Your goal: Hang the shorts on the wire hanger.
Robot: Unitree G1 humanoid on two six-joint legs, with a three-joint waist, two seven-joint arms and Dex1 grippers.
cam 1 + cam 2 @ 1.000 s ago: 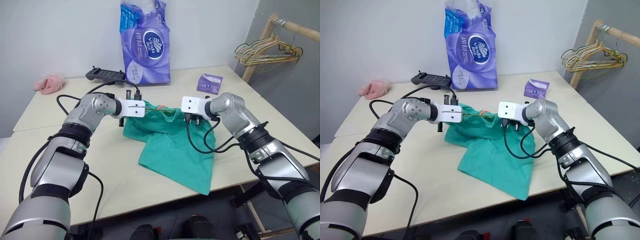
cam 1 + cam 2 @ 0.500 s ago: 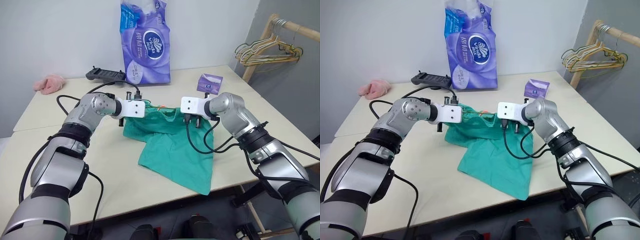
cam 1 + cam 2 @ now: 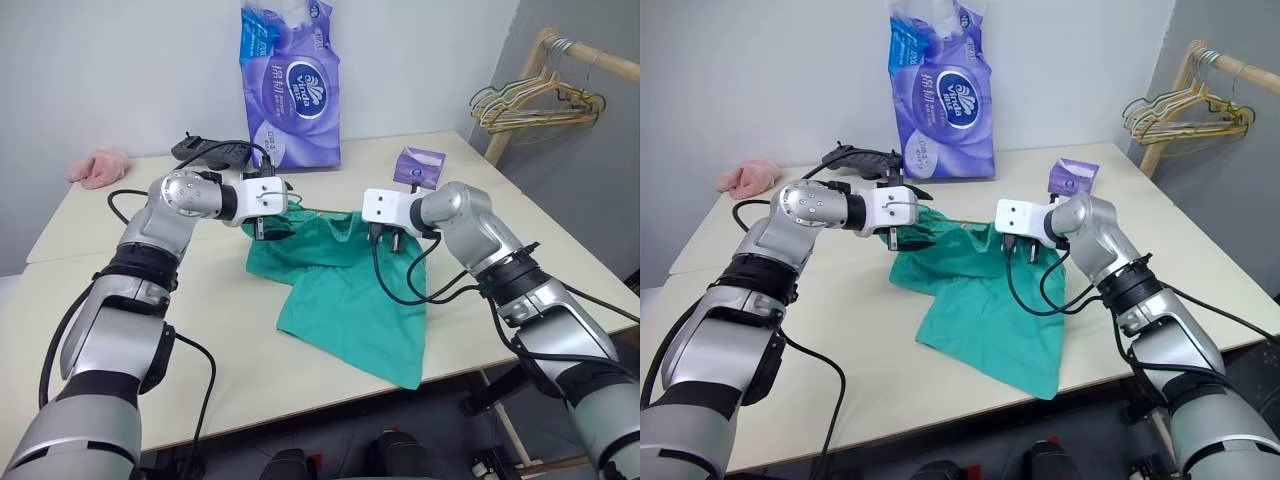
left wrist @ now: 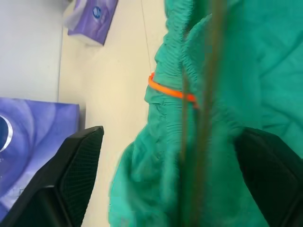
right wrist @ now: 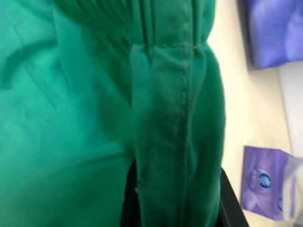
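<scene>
Shorts lie on the table, waistband lifted at the right end. My left gripper has just sprung wide, letting go of the wire hanger; the hanger wire runs along the gathered band. My right gripper stays clamped on the waistband, so I reckon threading goes on.
</scene>
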